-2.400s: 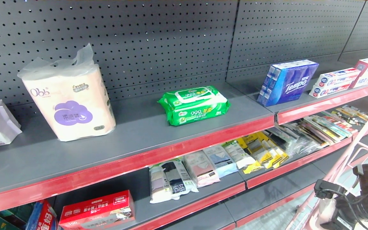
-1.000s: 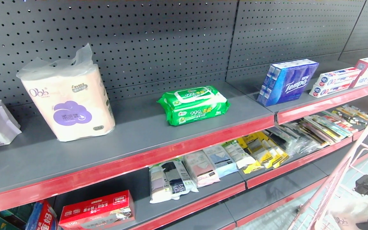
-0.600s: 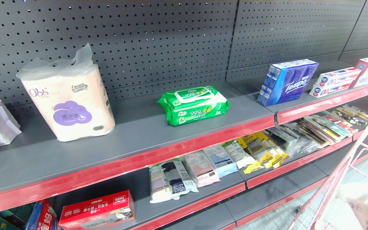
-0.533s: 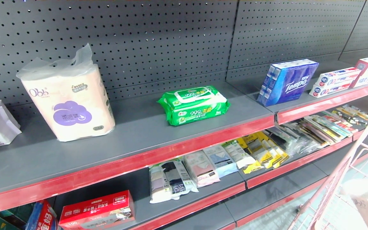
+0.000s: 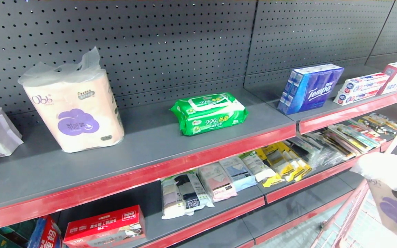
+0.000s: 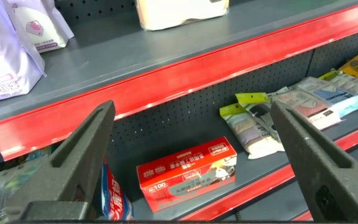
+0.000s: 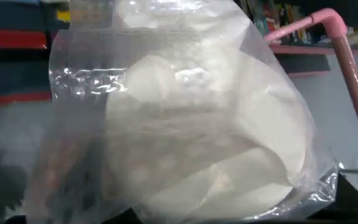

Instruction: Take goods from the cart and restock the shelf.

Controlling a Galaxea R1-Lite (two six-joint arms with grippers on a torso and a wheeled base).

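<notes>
plastic-wrapped white toilet-roll pack (image 5: 391,193), 4 o'clock, is judged soft, light, slippery | is clamped by right gripper | pack's body is favoured | left gripper (image 6: 191,109) is spread wide

Dark grey perforated back panel (image 5: 184,41) spans full width behind shelf (image 5: 143,144). Vertical seam (image 5: 250,41) right of centre; second seam (image 5: 380,31) far right. Shelf boards grey, matte. Front edge strip (image 5: 133,177) red, glossy. Lower tiers same build. Pale floor (image 5: 298,236) near right, below lowest tier.
</notes>
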